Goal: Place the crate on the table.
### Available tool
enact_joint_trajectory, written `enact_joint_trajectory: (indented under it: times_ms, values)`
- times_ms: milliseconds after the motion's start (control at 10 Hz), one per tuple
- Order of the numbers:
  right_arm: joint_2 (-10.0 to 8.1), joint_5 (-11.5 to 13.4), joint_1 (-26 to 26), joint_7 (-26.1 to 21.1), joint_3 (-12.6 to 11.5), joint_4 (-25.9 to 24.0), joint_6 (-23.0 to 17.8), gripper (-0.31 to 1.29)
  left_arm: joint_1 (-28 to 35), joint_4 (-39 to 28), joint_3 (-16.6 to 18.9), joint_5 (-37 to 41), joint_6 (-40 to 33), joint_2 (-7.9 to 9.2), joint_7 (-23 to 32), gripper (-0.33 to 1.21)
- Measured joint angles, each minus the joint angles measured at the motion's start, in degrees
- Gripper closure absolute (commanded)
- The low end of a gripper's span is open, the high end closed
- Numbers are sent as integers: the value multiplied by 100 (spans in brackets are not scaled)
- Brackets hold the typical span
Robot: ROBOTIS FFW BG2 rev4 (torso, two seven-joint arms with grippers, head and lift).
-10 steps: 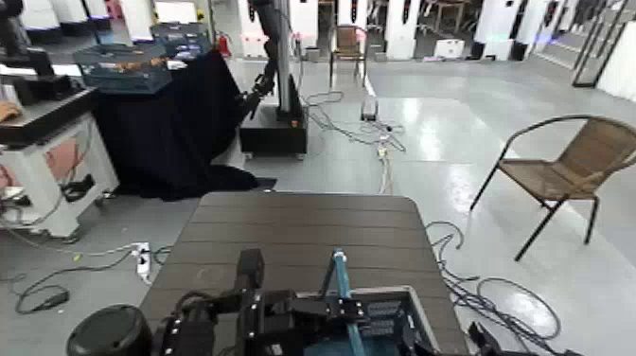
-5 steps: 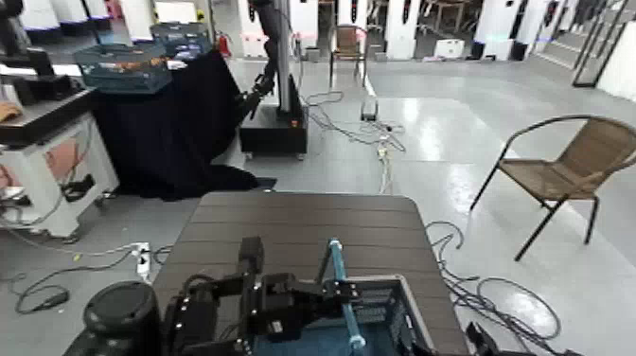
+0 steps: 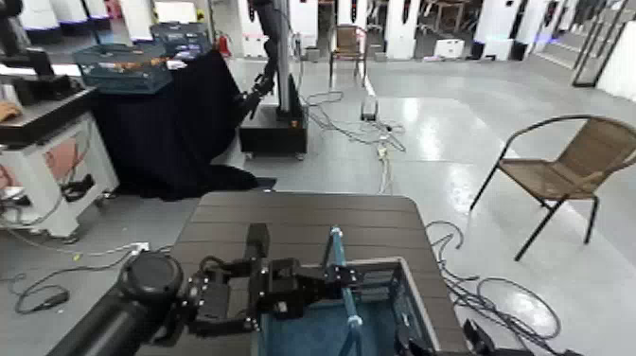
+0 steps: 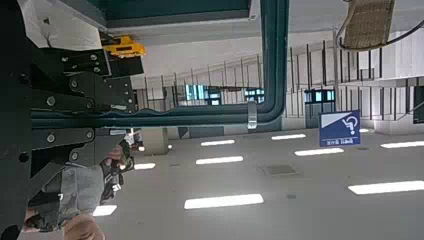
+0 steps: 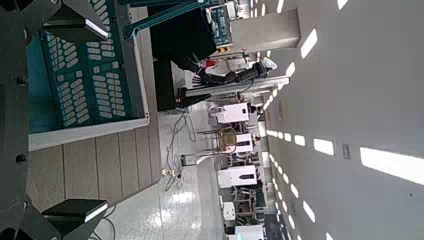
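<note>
The crate (image 3: 326, 327), blue-grey with a pale rim and an upright teal handle bar (image 3: 339, 270), hangs over the near edge of the dark brown slatted table (image 3: 303, 220). My left gripper (image 3: 322, 282) reaches in from the lower left and is shut on the crate's teal handle bar. The handle also shows in the left wrist view (image 4: 270, 60). My right gripper (image 3: 416, 343) is at the crate's right wall, mostly cut off by the frame's bottom edge. The right wrist view shows the crate's lattice wall (image 5: 85, 70) against its fingers, above the table slats (image 5: 90, 175).
A black-draped table (image 3: 170, 123) with darker teal mesh crates (image 3: 123, 66) stands at the far left, by a white workbench (image 3: 47, 161). Another robot's base (image 3: 274, 128) is behind the table. A wicker chair (image 3: 568, 161) stands to the right. Cables (image 3: 379, 133) lie on the floor.
The crate and my left arm have moved forward over the table's near edge. More of the crate's rim and inside shows now.
</note>
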Motion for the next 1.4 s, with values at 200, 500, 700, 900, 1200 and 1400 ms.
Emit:
enact_joint_trajectory:
  times_ms: [200,500,700,900,1200,1400]
  values:
    - [-11,-9,-20,0,25,8,8,13,-359,466,-195,-528,-154,-32,-653,115]
    - [-26,-27,-53,8,68,18,15,13,-717,1028,-393,-1106,-330,-101,-1245,115]
    - [-35,-35,-72,9,88,24,19,13,-950,1382,-470,-1562,-446,-166,-1813,115]
    - [-49,-48,-101,11,111,29,26,13,-1114,1665,-488,-1782,-537,-228,-2023,115]
    - [-57,-59,-116,18,128,35,35,13,-1255,2021,-475,-2064,-621,-306,-2260,115]
    - [-57,-69,-116,23,130,35,35,13,-1260,2090,-444,-2069,-631,-312,-2256,100]
